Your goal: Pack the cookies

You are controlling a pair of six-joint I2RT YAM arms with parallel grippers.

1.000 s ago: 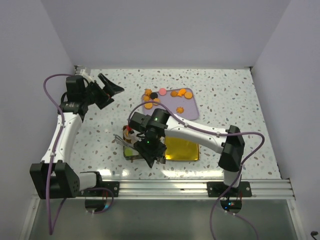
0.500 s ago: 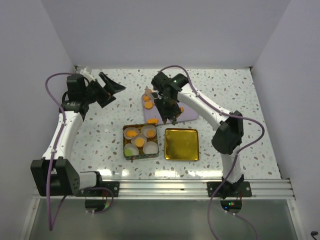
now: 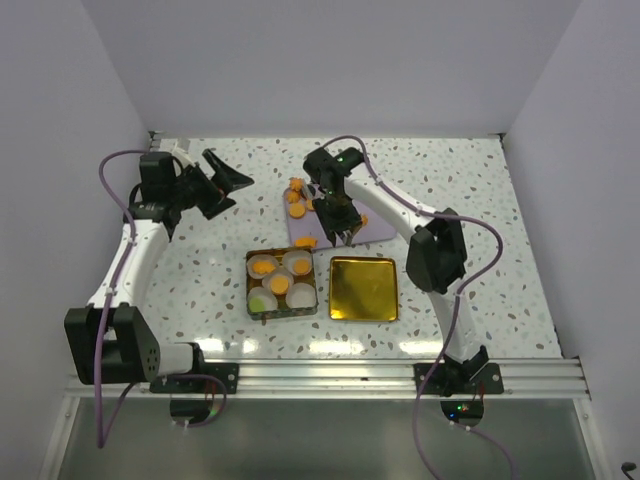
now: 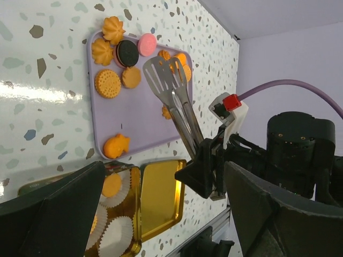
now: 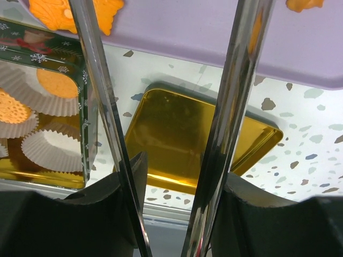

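Observation:
Cookies lie on a purple tray (image 3: 372,228): orange ones (image 4: 107,83), a black one (image 4: 127,52), a pink one (image 4: 147,44) and a fish-shaped one (image 4: 116,145). My right gripper (image 3: 339,228) is shut on the handles of metal tongs (image 4: 172,88), which reach over the tray toward the far cookies. The tongs' two arms (image 5: 102,107) stand apart in the right wrist view, and no cookie shows between their heads. The tin (image 3: 252,296) holds white paper cups, some with orange cookies (image 5: 53,83) in them. My left gripper (image 3: 226,178) hangs open at the far left, holding nothing.
A gold lid (image 3: 363,288) lies right of the tin, just in front of the tray. The aluminium rail (image 3: 330,375) runs along the near edge. White walls close in the table at the back and on both sides.
A second ago my right arm and the tongs were over the tin. They have since swung back to the purple tray. The left arm has barely shifted.

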